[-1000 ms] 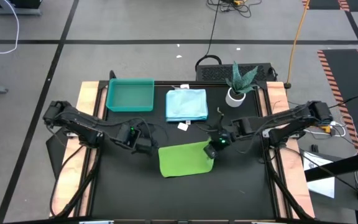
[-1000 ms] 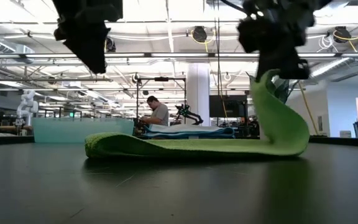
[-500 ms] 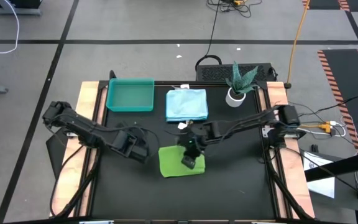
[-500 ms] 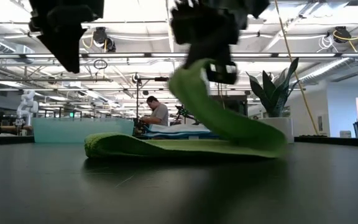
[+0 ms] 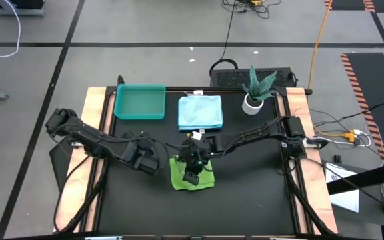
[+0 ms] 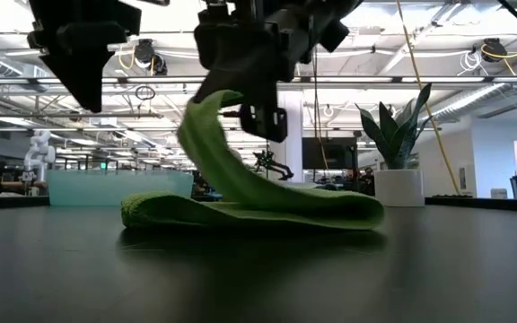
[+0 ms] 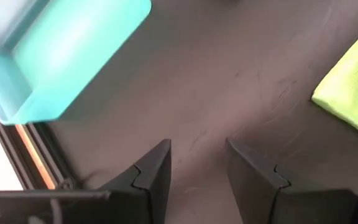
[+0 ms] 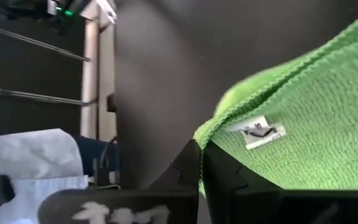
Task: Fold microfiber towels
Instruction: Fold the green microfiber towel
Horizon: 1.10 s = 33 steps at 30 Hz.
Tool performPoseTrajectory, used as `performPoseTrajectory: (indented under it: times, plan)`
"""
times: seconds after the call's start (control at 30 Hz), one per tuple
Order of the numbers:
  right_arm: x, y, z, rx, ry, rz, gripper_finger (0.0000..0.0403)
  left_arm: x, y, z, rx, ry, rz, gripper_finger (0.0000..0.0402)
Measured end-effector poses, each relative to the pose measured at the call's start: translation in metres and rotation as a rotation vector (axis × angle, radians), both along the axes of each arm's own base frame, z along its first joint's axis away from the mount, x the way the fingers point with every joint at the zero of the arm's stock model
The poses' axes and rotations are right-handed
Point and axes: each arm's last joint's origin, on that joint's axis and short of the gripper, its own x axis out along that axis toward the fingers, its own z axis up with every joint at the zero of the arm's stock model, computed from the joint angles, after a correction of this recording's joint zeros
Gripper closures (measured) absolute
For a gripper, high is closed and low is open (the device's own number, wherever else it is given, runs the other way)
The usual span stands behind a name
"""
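A green microfiber towel point(image 5: 202, 179) lies on the black table near its middle. Its lower layer point(image 6: 160, 211) rests flat, and its right part arcs up and over toward the left. My right gripper point(image 5: 191, 176) hangs over the towel, shut on the raised edge, and a white tag point(image 8: 260, 132) shows near its fingers. My left gripper point(image 5: 148, 161) hovers open above bare table just left of the towel, with nothing between its fingers point(image 7: 157, 171). A pale blue towel point(image 5: 200, 111) lies folded at the back. My right gripper pinches the green towel's raised edge point(image 8: 209, 134) between its two shut fingers, next to the white tag. The fingers slant downward from the table's right side. The held edge point(image 6: 206, 103) is lifted clear, and the cloth curves down slack from it to the fold point(image 6: 366, 211) on the table.
A teal tray point(image 5: 140, 101) stands at the back left, also visible in the left wrist view point(image 7: 61, 56). A potted plant point(image 5: 255, 90) stands at the back right. Bare black tabletop point(image 5: 245, 200) lies in front and to the right of the green towel.
My right gripper has swept toward the table's left edge, sinking a little and rolling, and has carried the towel's right edge up and over. The towel now lies folded over itself, its left part unmoved. My left gripper has drawn back slightly toward the table's left.
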Motion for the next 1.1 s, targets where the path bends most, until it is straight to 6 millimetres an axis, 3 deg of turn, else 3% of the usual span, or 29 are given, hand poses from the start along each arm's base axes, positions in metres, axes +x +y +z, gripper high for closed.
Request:
performPoseTrajectory:
  times: [0.47,0.73,0.93,1.1]
  plan:
    - [0.020,-0.010,-0.037,0.030,-0.058,0.009,0.0396,-0.001,-0.001,-0.008,-0.043,0.007,0.015,0.0250]
    - [0.029,-0.011,-0.031,0.042,-0.185,0.025,0.0324,-0.001,-0.001,-0.008,-0.043,0.009,0.011,0.0250]
    - [0.029,-0.012,-0.030,0.057,-0.179,0.011,0.0269,-0.001,-0.001,-0.008,-0.044,0.009,0.011,0.0250]
    - [0.017,-0.014,-0.022,0.024,-0.090,0.019,0.0258,0.009,-0.002,-0.009,-0.077,-0.068,-0.015,0.0250]
